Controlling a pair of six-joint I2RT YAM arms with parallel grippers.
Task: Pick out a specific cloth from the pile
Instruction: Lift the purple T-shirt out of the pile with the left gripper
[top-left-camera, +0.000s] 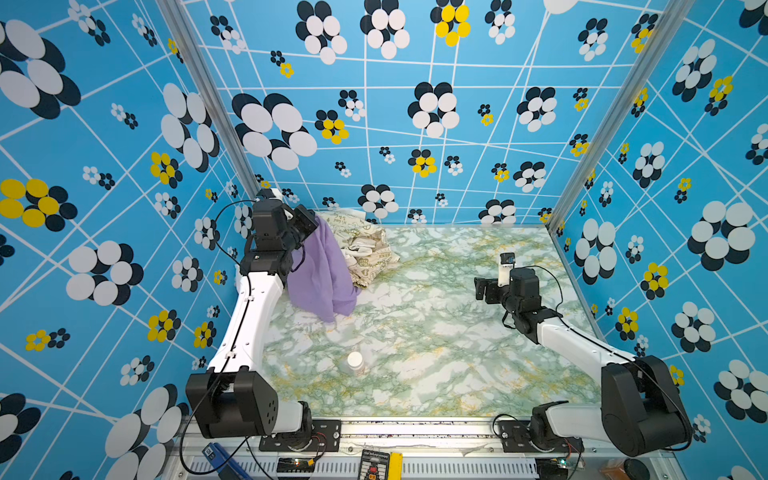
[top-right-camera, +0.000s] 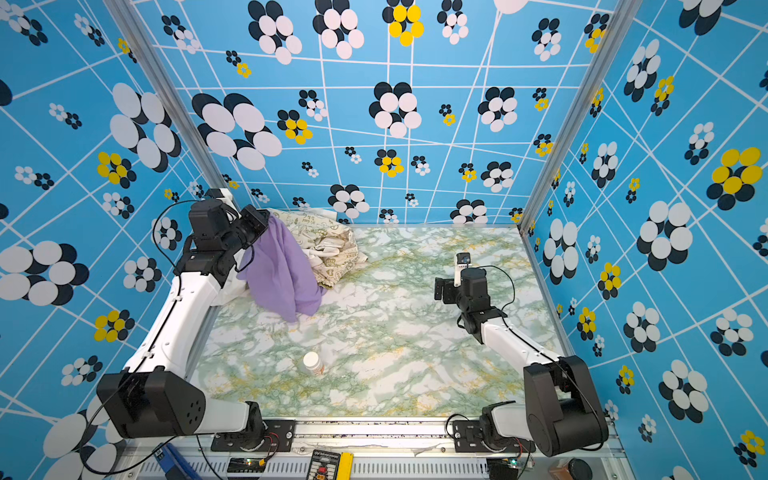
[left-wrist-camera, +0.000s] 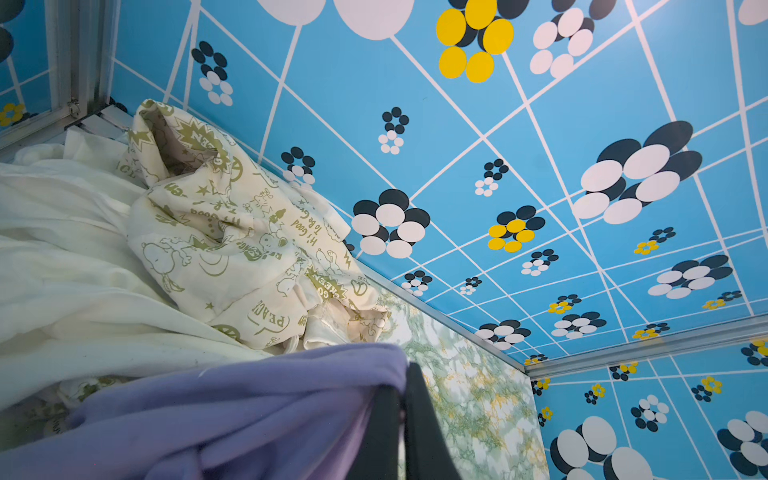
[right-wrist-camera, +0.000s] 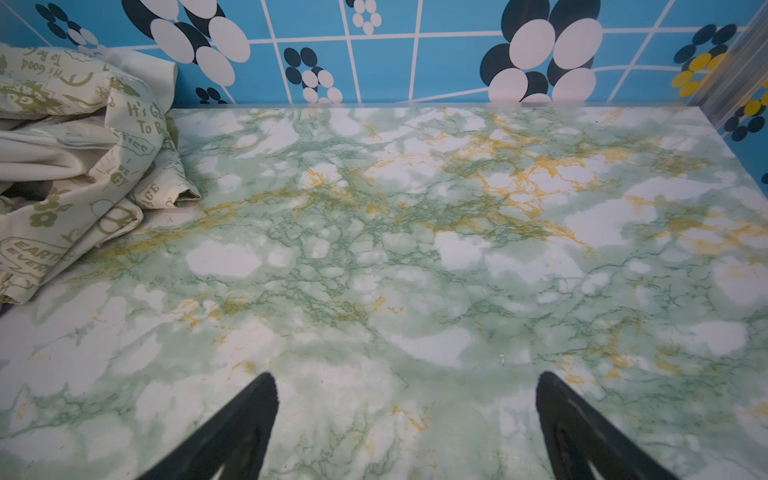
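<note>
A: Where's the lilac cloth (top-left-camera: 322, 270) from where you stand?

B: Up by the back left corner of the table (top-left-camera: 436, 332). The left gripper (top-left-camera: 311, 226) has its top end pinched, jaws closed tight on a bunched fold, and the rest hangs down in one long drape.

A: Clear of the table?

B: No, the lower hem lies on the marbled top, a little out from the left edge. Both top views show that.

A: And the pile (top-left-camera: 365, 249)?

B: It's pushed up against the back wall, just behind the hanging cloth and a bit further from the left edge. There's a cream cloth (left-wrist-camera: 232, 232) printed with olive peace signs and lettering, crumpled on top. A plain white cloth (left-wrist-camera: 62, 249) is spread beside and under it. The lilac hangs right next to them, but I can't tell whether it touches.

A: What does the left wrist view give you?

B: Lilac folds gathered against the dark fingers (left-wrist-camera: 424, 424), with the pile beyond.

A: The other arm?

B: The right gripper (top-left-camera: 480, 289) hangs over the right side of the table, near that edge, well apart from the fabrics. Its jaws stand wide with nothing between them. In its wrist view there's only bare marble between the fingertips (right-wrist-camera: 266, 386).

A: Anything else down there?

B: A small white bottle (top-left-camera: 356, 362) toward the front edge, left of the middle, away from both grippers.
</note>
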